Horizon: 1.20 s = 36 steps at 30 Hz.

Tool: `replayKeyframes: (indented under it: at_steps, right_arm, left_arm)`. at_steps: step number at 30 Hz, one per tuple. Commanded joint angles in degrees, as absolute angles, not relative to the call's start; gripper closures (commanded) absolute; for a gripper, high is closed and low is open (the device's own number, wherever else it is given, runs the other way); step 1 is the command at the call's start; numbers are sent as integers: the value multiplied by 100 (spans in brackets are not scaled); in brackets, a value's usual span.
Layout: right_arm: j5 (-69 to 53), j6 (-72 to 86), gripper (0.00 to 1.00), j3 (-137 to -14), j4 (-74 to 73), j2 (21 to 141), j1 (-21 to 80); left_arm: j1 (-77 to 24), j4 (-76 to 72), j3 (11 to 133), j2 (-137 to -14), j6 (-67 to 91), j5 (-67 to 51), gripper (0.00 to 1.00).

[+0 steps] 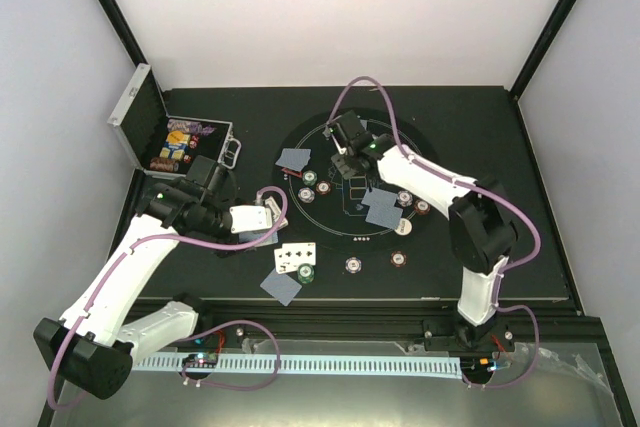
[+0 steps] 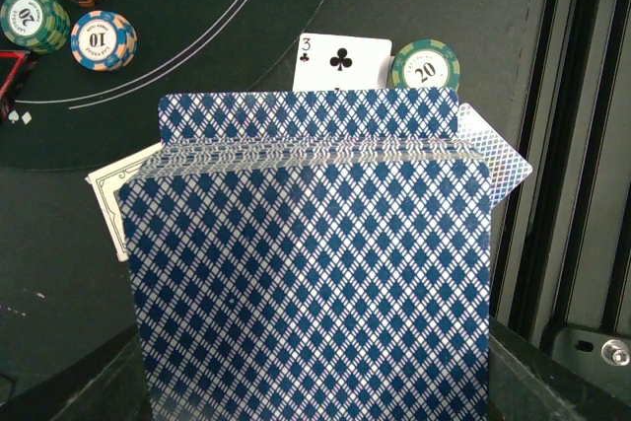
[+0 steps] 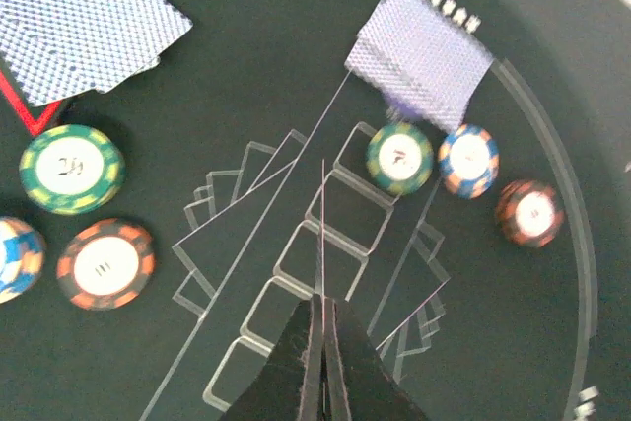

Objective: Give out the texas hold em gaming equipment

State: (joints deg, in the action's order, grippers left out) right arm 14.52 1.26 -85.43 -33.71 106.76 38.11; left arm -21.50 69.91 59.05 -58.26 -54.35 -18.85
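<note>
Black table (image 1: 480, 127): open silver case (image 1: 138, 115) holds chip stacks (image 1: 172, 151).

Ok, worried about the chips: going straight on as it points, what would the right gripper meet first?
Most likely bare black mat, at its printed boxes; the shut right gripper aims just beside the nearest green chip. Depth is unclear.
</note>
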Motion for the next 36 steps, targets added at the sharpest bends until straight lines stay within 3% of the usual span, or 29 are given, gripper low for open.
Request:
replayKeyframes:
  at_steps: [1, 6, 14, 23, 28, 36]
  right_arm:
    - [2808, -1244, 99, -8474, -2302, 10819, 4104]
    - [3351, -2447, 99, -8132, -1098, 11056, 4536]
    - [3919, -3630, 99, -8230, -341, 11948, 4664]
    - [3763, -3387, 96, -8293, -791, 12265, 4686]
    - [3408, -2989, 81, -7967, -1167, 12000, 4695]
    - [3041, -2569, 42, -7741, -1691, 11404, 4721]
  left_arm:
    - [-2169, 7070, 6077, -5822, -5417, -1886, 98]
    - [-2176, 7113, 6100, -5798, -5423, -1831, 98]
    - [-2179, 7214, 6110, -5674, -5439, -1717, 98]
    - [-2171, 7195, 6096, -5692, -5467, -1647, 99]
    - [-2171, 7170, 6120, -5732, -5473, -1661, 98]
    - [-2175, 7216, 6188, -5710, -5477, -1669, 98]
